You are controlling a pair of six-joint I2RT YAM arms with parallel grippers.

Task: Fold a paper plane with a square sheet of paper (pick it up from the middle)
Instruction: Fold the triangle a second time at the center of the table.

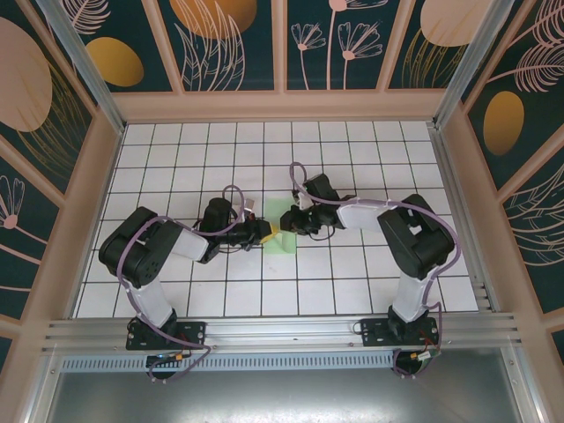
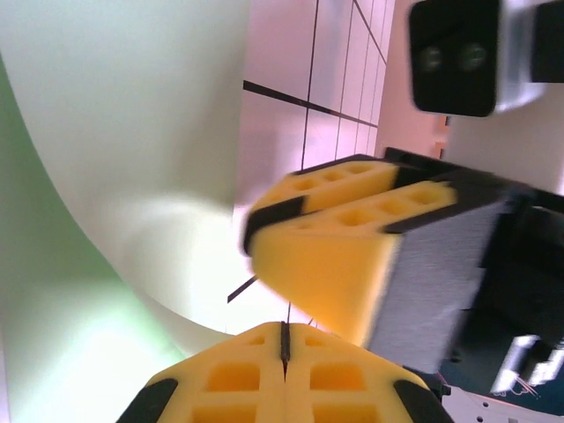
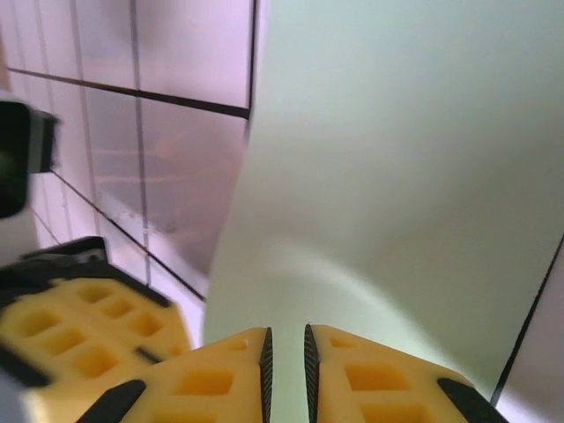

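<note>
Yellow fingertips of the left gripper (image 2: 284,342) press together on the one square sheet of paper (image 2: 115,132), which curls up just ahead of them. Opposite, the right gripper (image 3: 286,345) is close to it too, jaws a little apart.

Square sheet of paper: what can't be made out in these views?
- Top external: the square sheet of paper is small and partly under the left gripper and right gripper; its outline and creases are unreadable.
- Left wrist: glare washes it out, and the frame cuts its edges.
- Right wrist: the frame cuts its edges; no creases legible.
- Left wrist: the gripper's own pads hide whether paper is pinched.
</note>
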